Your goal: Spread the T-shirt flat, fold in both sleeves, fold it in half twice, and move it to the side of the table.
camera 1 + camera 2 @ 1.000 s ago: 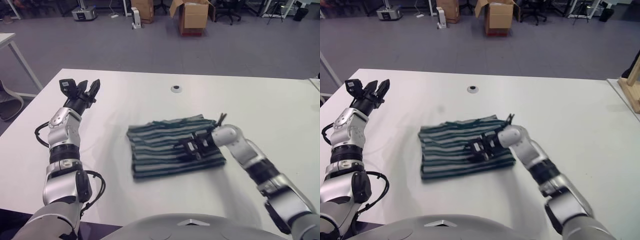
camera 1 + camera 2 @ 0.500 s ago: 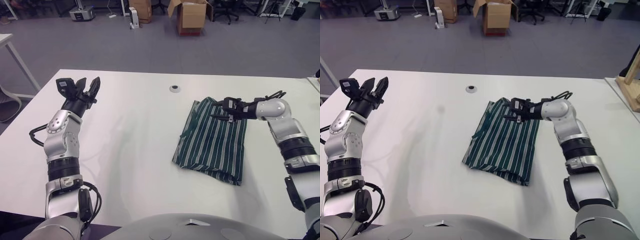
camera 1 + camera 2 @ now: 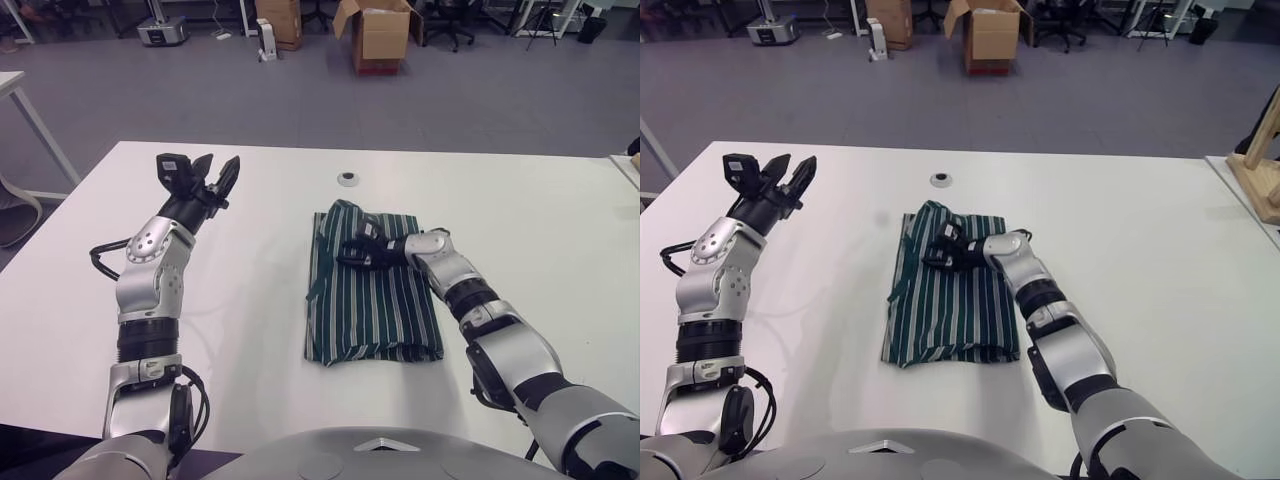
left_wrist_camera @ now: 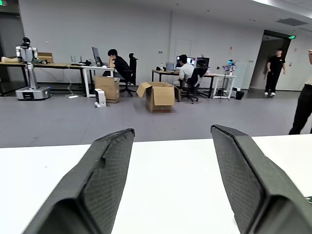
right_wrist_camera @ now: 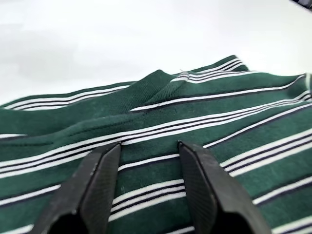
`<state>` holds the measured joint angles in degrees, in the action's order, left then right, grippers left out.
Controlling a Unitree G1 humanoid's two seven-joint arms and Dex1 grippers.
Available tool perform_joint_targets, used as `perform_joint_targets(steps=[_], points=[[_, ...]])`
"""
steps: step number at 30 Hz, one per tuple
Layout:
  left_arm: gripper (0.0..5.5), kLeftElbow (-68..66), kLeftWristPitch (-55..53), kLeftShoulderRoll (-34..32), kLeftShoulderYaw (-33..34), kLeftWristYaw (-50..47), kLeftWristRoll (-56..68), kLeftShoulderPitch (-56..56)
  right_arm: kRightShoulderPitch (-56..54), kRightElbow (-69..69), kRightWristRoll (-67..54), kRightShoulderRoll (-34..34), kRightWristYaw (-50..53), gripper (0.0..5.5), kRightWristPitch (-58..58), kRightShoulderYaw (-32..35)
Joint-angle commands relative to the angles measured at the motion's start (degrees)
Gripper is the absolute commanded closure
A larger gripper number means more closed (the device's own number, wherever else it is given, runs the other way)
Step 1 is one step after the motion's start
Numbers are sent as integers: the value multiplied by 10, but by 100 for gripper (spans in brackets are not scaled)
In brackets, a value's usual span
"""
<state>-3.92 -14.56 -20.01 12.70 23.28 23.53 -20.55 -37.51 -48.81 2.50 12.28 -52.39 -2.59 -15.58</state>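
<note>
White table (image 3: 560,230): right claw (image 3: 350,251) parted atop folded T-shirt (image 3: 376,312); left claw (image 3: 218,167) raised, parted.

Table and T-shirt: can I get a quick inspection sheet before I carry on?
Surface: white table.
Job's things: striped T-shirt, folded to a rectangle, flat mid-table, not yet at the side.
Clutter: small round fitting beyond the shirt.
Grippers: right gripper open, resting on the shirt's far end; left gripper open, raised over the table's left part.
Cables: black loop by the left forearm.
Surroundings: cardboard box on the grey floor beyond.
</note>
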Motion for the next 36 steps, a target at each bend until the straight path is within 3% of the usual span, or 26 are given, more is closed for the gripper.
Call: perform_joint_targets(steps=[1,6,10,16,24,27,29,36], points=[[260,63,-14,-15,-15,6,-16,42,24,153,-56,63,-37,331,16,58],[260,134,20,-86,-67,103,-58,128,146,342,-87,176,-108,331,-4,82],[260,142,127,-193,-108,216,-138,200,238,385,-64,277,-159,331,-128,85],[260,152,290,-275,-149,311,-206,290,346,404,-72,377,-212,331,-237,105],[260,77,443,-266,-264,304,-340,276,407,443,-28,392,-185,331,-336,72],[242,64,453,-260,-280,295,-349,266,417,447,-25,395,-176,331,-340,65],[203,62,464,-249,-290,283,-357,258,417,451,-24,395,-167,282,-340,62],[203,36,498,-231,-351,300,-355,220,402,443,-10,399,-148,282,-371,47]])
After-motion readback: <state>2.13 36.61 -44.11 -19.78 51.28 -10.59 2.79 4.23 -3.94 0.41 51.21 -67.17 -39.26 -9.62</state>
